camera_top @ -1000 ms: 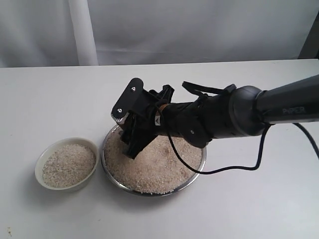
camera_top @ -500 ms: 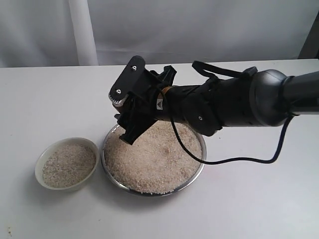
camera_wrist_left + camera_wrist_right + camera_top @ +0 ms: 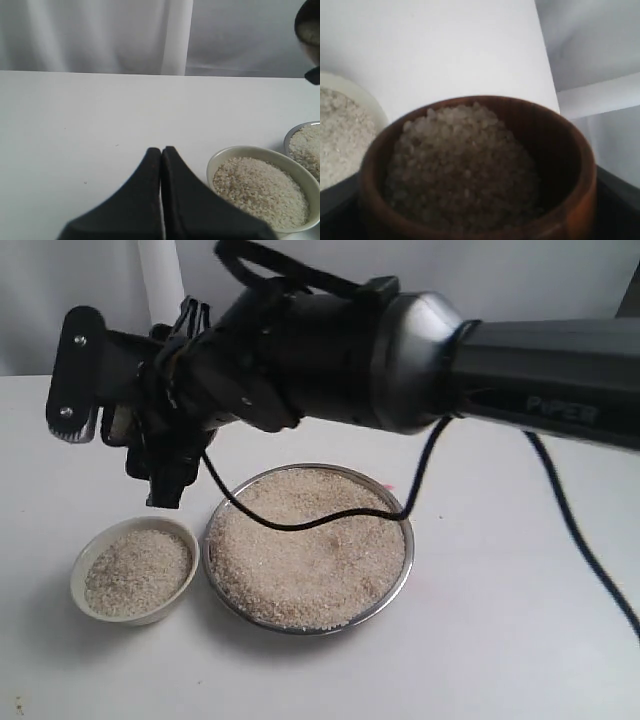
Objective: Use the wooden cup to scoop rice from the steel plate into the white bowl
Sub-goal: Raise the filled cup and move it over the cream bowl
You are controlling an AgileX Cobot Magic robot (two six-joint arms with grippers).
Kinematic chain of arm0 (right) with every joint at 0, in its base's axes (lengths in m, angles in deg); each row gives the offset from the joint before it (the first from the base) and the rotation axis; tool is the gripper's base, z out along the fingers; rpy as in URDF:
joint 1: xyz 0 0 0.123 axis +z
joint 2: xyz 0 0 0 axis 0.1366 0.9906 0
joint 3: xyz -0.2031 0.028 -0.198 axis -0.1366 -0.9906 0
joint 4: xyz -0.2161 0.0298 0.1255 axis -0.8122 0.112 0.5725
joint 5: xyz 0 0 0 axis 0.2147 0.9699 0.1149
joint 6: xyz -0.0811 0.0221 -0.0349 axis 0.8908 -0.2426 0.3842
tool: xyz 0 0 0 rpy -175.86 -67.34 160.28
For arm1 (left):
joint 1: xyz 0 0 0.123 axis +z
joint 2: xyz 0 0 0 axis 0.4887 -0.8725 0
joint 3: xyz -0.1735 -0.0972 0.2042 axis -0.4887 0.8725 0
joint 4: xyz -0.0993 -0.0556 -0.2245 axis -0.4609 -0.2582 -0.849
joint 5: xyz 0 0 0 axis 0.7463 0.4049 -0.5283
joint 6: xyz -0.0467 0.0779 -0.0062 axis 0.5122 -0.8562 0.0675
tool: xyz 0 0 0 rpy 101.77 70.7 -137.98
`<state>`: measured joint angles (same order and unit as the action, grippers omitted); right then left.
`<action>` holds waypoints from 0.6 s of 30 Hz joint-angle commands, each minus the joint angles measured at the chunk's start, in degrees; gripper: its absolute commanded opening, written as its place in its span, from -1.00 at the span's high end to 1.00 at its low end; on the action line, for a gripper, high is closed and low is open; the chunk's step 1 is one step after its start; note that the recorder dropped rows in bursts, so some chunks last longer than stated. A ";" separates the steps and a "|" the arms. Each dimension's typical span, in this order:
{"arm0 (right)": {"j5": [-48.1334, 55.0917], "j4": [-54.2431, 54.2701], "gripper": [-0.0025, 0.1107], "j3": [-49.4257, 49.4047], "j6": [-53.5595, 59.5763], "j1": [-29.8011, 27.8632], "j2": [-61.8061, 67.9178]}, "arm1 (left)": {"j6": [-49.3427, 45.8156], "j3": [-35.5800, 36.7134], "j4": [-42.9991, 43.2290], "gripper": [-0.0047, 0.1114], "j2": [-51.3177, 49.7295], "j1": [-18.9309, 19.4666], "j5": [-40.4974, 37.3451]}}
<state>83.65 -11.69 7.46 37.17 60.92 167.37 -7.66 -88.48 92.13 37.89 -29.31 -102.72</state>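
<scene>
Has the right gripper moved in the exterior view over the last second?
Yes. The right gripper rose off the steel plate and swung left, toward the white bowl.

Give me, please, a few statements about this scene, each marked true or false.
The wooden cup in the right gripper is full of rice. True.
The white bowl is empty. False: it holds rice.
The left gripper is shut and holds nothing. True.
In the exterior view the steel plate lies left of the white bowl. False: it lies to the bowl's right.
</scene>
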 commanded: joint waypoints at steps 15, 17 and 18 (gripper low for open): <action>14.17 -28.85 0.96 10.38 0.43 8.33 13.94 | 0.14 -0.43 -0.26 0.92 0.09 -0.21 0.57; 15.16 -30.84 0.96 10.38 0.43 8.56 14.65 | 0.14 -0.43 -0.26 0.92 0.09 -0.21 0.57; 15.92 -32.32 0.96 10.38 0.43 8.70 14.82 | 0.14 -0.43 -0.26 0.92 0.09 -0.21 0.57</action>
<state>98.01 -39.76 17.39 37.41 69.22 182.20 -7.66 -88.48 92.13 37.89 -29.31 -102.72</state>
